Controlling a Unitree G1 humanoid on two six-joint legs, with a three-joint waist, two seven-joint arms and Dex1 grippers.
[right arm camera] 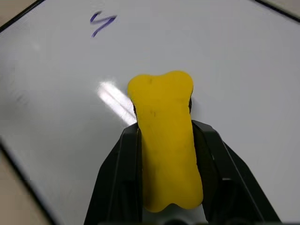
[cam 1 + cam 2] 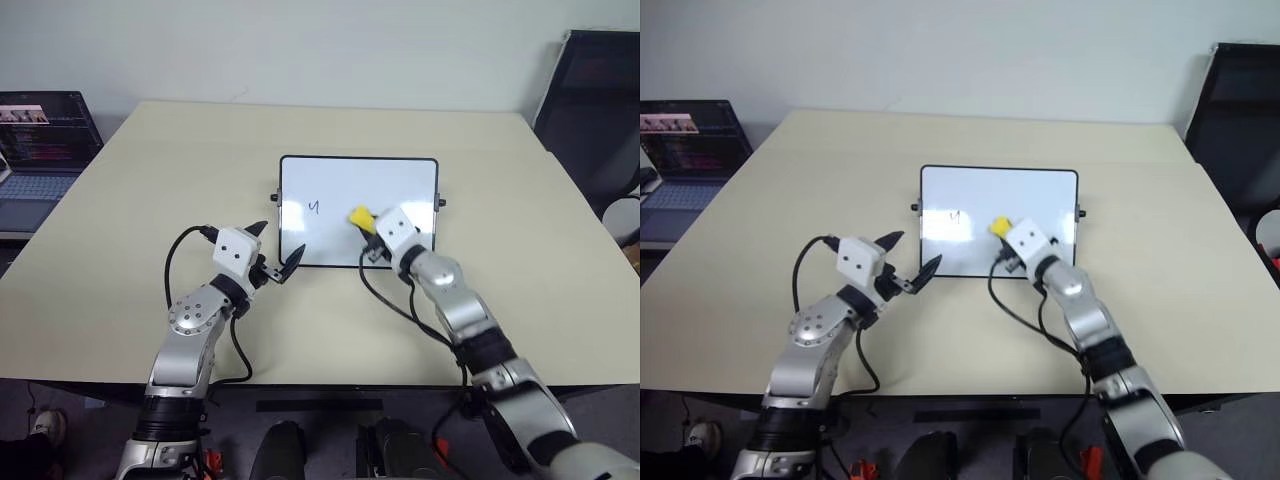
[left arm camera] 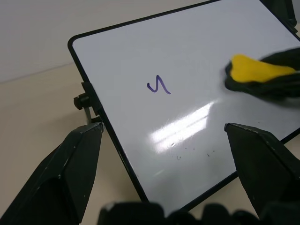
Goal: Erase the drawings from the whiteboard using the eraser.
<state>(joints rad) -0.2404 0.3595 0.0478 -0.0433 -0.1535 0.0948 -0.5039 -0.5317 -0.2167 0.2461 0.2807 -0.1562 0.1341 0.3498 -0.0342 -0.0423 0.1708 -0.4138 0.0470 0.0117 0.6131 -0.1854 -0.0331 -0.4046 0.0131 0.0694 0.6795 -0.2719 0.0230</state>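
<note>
Eraser on the board, one mark showing

Right pincer clenches the yellow eraser over the whiteboard mid-surface, right of the lone drawing; left pincer hangs released near the board's near-left corner.

— What's around besides the work itself?
— A pale beige bench with a smooth top, set against a plain light wall.
— Anything off to the sides?
— An open laptop beyond the bench's left edge, its screen lit with dark windows, and a black chair past the far right corner.
</note>
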